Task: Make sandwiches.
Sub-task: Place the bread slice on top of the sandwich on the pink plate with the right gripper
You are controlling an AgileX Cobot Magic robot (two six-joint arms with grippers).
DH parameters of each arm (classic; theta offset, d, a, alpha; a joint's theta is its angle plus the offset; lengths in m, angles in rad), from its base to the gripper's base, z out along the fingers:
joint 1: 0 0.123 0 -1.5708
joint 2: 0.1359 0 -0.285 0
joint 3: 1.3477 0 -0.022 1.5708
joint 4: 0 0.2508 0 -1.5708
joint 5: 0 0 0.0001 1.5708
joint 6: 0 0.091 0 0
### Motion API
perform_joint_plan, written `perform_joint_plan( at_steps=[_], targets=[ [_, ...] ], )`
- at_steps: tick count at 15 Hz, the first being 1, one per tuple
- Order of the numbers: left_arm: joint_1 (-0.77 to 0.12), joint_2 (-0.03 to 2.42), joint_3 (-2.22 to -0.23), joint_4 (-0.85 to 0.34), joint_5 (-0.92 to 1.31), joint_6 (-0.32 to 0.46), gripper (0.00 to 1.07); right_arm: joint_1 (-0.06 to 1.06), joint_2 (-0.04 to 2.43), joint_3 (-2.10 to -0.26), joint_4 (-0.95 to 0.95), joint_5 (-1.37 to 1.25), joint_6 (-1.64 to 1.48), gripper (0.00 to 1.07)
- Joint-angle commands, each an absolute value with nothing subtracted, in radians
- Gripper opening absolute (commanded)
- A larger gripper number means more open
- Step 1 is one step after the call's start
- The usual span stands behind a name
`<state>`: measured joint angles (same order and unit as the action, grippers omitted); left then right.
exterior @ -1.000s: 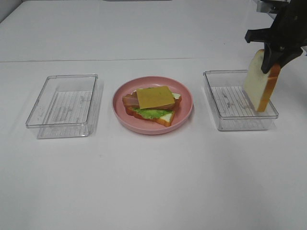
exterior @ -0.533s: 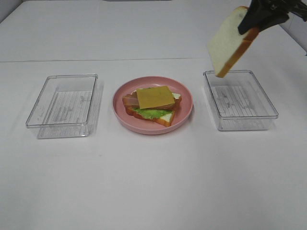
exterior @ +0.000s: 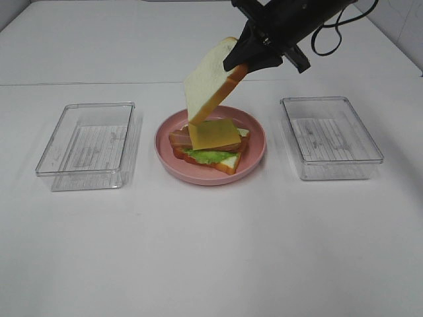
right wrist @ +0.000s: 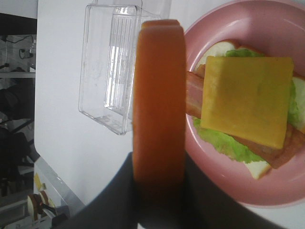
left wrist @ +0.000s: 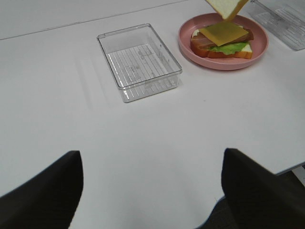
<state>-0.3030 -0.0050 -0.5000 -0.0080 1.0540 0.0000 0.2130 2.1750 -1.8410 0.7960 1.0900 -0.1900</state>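
A half-built sandwich (exterior: 210, 144) lies on the pink plate (exterior: 254, 158): a bread slice, green lettuce, bacon strips and a yellow cheese slice (exterior: 213, 133) on top. My right gripper (exterior: 239, 63) is shut on a white bread slice (exterior: 206, 82) and holds it tilted in the air just above the cheese. In the right wrist view the slice's orange crust (right wrist: 158, 105) stands between the fingers, with the cheese (right wrist: 248, 98) below. The left wrist view shows the plate (left wrist: 223, 64) far off and the bread corner (left wrist: 226, 7). My left gripper (left wrist: 150, 183) is open, well away from them.
A clear plastic tray (exterior: 86, 145) stands left of the plate and another clear tray (exterior: 330, 137) stands right of it; no food shows in either. The white table (exterior: 211, 251) stretches in front of them.
My right gripper has lifted the bread slice out of the right tray and carried it left, from over the tray to above the cheese on the plate.
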Motion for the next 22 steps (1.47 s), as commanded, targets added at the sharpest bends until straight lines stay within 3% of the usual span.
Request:
perform_joint_plan(
  at_steps=[1,9,11,22],
  targets=[
    [-0.301,-0.025,-0.498,-0.010,1.045,0.000,0.76,0.214,2.216,-1.842,0.848,1.065,-0.182,0.00],
    [-0.301,-0.025,-0.498,-0.010,1.045,0.000,0.76,0.212,2.220,-1.605,1.044,0.853,-0.268,0.00],
    [-0.301,-0.025,-0.498,-0.010,1.045,0.000,0.76,0.212,2.222,-1.576,1.170,0.817,-0.348,0.00],
    [-0.301,-0.025,-0.498,-0.010,1.045,0.000,0.76,0.212,2.264,-1.575,1.113,0.856,-0.309,0.00]
  ],
)
